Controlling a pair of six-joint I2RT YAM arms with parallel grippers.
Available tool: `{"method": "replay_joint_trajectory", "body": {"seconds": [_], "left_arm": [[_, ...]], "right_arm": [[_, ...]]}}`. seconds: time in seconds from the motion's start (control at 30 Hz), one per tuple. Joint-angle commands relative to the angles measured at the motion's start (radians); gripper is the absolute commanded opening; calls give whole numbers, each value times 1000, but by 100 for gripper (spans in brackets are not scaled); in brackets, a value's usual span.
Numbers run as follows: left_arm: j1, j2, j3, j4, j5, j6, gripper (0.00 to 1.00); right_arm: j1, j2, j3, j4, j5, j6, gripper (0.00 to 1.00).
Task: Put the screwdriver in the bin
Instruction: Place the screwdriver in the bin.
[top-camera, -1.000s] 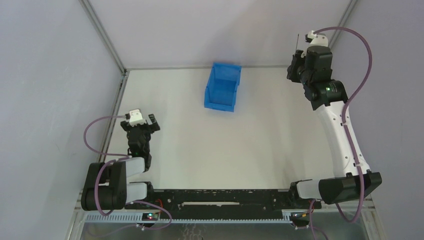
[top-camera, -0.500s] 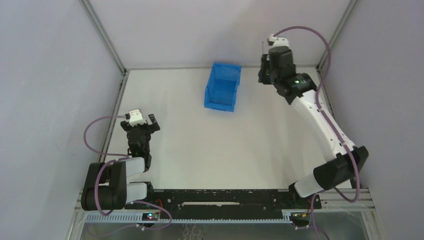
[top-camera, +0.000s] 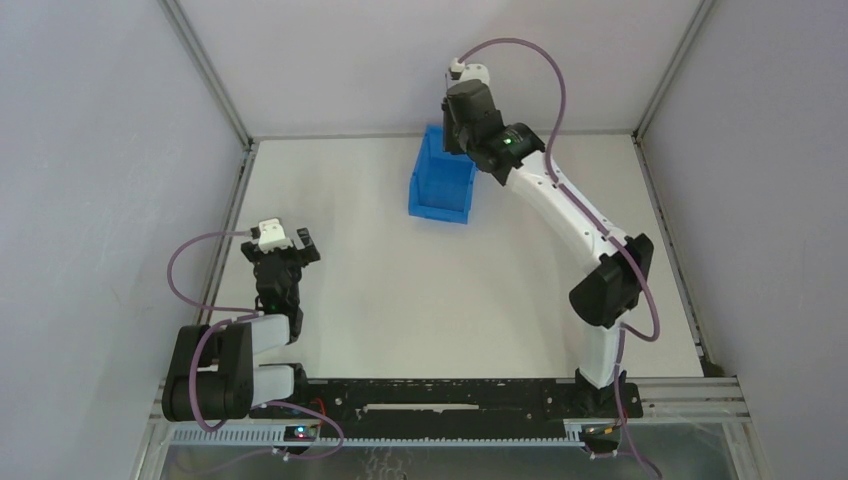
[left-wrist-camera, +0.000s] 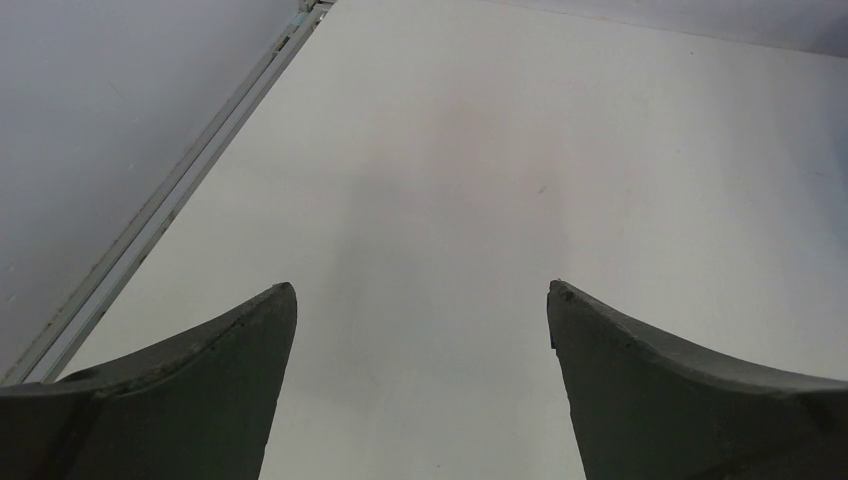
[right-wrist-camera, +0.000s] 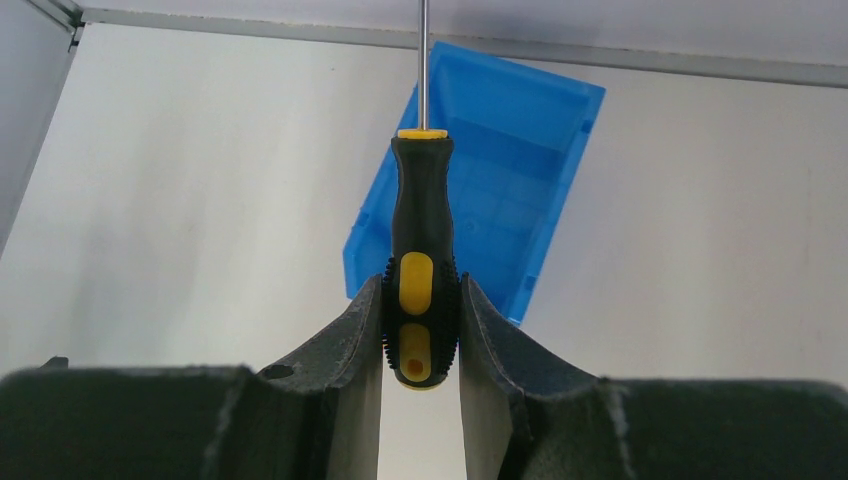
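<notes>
The slim, black-and-yellow-handled, thin-shafted metal screwdriver (right-wrist-camera: 422, 230) was clamped by its handle between the 2 fingers of the right hand (right-wrist-camera: 421, 295), shaft pointing away. It was held over the bright blue open-topped plastic bin (right-wrist-camera: 520, 170) on the white tabletop (right-wrist-camera: 200, 150). The left hand (left-wrist-camera: 421, 300) was spread wide, holding nothing, well apart from the bin.

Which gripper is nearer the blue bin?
Right. The right gripper, holding the screwdriver, is at the bin's far edge; the left gripper sits open, well away toward the near left.
</notes>
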Motion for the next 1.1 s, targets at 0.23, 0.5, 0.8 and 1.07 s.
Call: {"method": "replay_joint_trajectory", "body": {"seconds": [0.23, 0.5, 0.8, 1.07], "left_arm": [[5, -6, 29, 35, -13, 20, 100], [5, -6, 29, 35, -12, 20, 100], [5, -7, 29, 35, -12, 20, 100], [5, -6, 29, 35, -11, 20, 100]], "right_arm": [[-5, 126, 62, 66, 29, 34, 18], [-31, 219, -26, 144, -24, 56, 18], [-47, 350, -76, 192, -49, 73, 18], [-56, 438, -52, 193, -73, 82, 19]]}}
